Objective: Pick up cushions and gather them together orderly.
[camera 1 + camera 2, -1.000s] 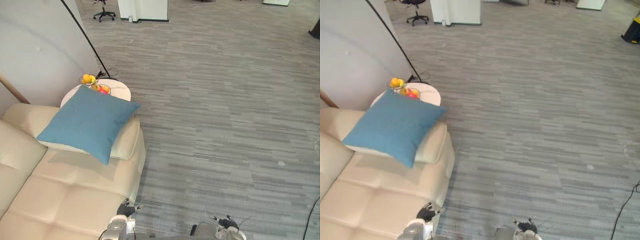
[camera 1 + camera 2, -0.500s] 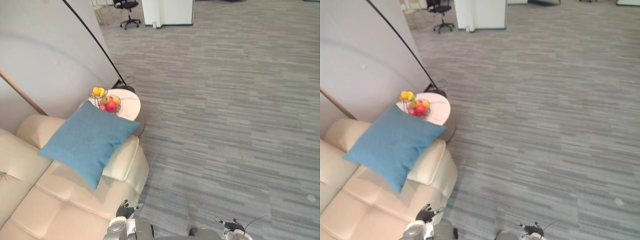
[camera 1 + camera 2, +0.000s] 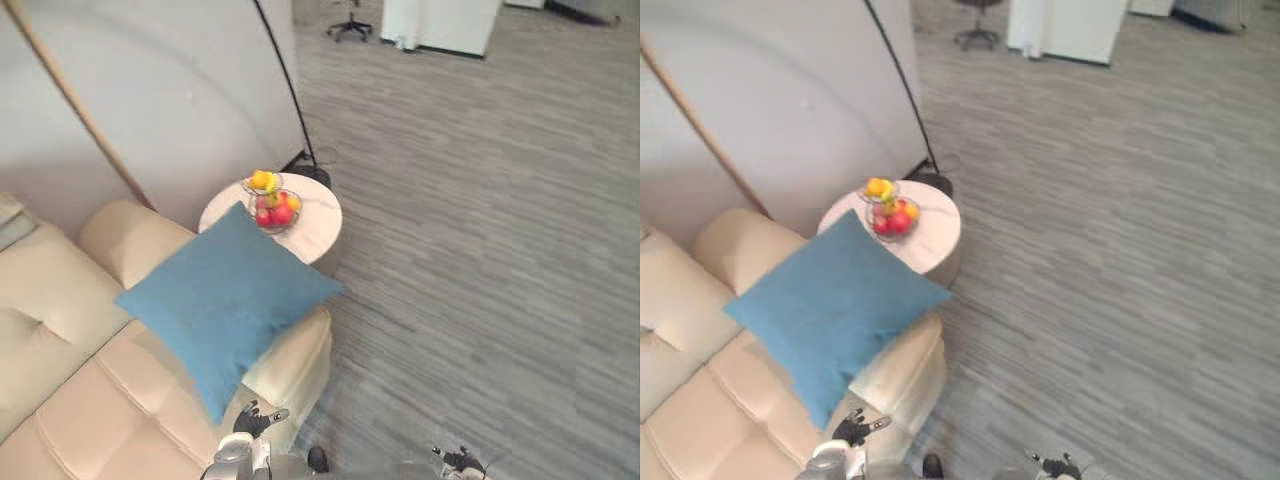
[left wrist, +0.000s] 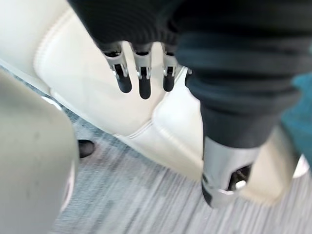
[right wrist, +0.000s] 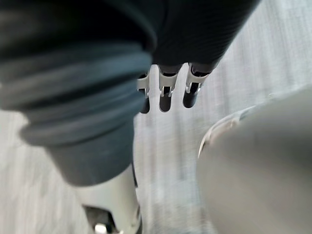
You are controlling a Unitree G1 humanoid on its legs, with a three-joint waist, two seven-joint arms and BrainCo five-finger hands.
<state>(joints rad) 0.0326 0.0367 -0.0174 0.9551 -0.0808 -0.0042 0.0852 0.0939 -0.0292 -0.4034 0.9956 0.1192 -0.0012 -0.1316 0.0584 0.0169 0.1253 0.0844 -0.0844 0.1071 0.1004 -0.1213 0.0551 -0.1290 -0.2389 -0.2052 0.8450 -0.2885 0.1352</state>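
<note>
In the head views we see the blue cushion (image 3: 225,300) lying tilted over the armrest at the end of the cream sofa (image 3: 90,400), its upper corner near a fruit bowl (image 3: 272,205) on the round side table (image 3: 320,215). Grey carpet (image 3: 480,230) runs back to a white cabinet (image 3: 440,22), and a black lamp pole (image 3: 283,85) arcs along the wall. In the left wrist view our left hand (image 4: 143,80) hangs with straight, empty fingers above the sofa's front edge. In the right wrist view our right hand (image 5: 165,95) is relaxed over the carpet, holding nothing.
</note>
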